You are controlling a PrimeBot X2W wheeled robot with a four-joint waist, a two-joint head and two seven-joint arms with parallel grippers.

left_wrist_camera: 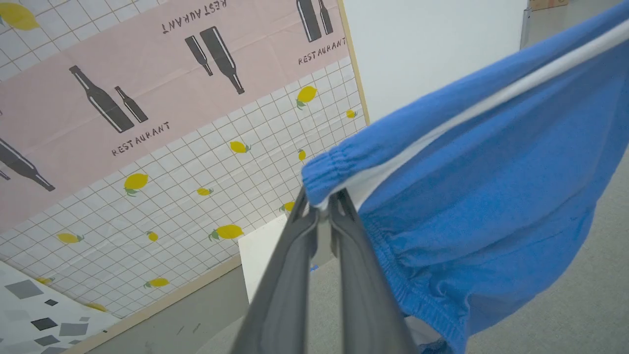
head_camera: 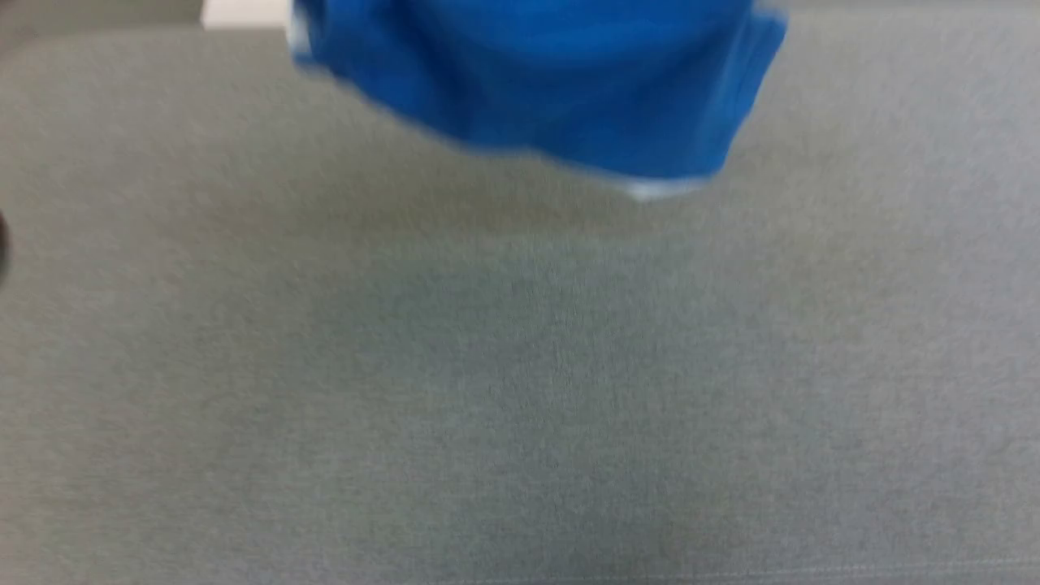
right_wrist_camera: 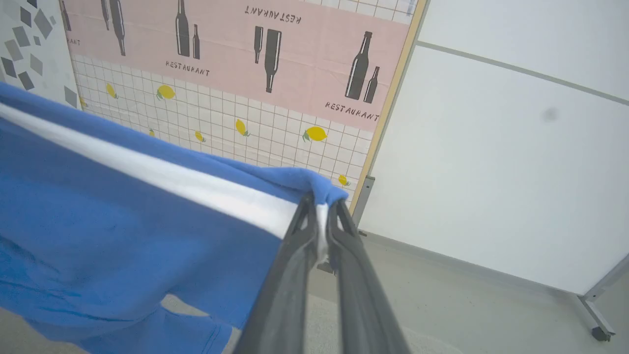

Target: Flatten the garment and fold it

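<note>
Surface: grey cloth-covered top (head_camera: 520, 390), plain, blurred in the head view.
Backdrop: printed panel (left_wrist_camera: 147, 123) with dark bottles and the word RESTAURANT on a pink band, and yellow lemons on a white grid below it; a pale wooden strip ran along its edge.
Partition: white board (right_wrist_camera: 491, 162) stood beside the printed panel in the right wrist view, on a metal frame with a caster (right_wrist_camera: 600, 333).
Garment: bright blue soft garment (head_camera: 536, 89), raised and stretched between the two grippers. It hung at the far side of the grey top, at the upper edge of the head view. Whether its lower edge touched the top could not be told.
Trim: white stripe (left_wrist_camera: 491, 103) ran along the taut upper edge.
Waistband: gathered elastic waistband (left_wrist_camera: 339, 164), bunched at the left-hand corner.
Left gripper: left gripper (left_wrist_camera: 322, 206), fingers pinched together on the waistband corner, with blue and white cloth between the tips.
Right gripper: right gripper (right_wrist_camera: 320, 211), fingers clamped on the opposite corner, with the white stripe caught between them.
Slack: loose folds of blue cloth sagged below the stretched edge in both wrist views.
</note>
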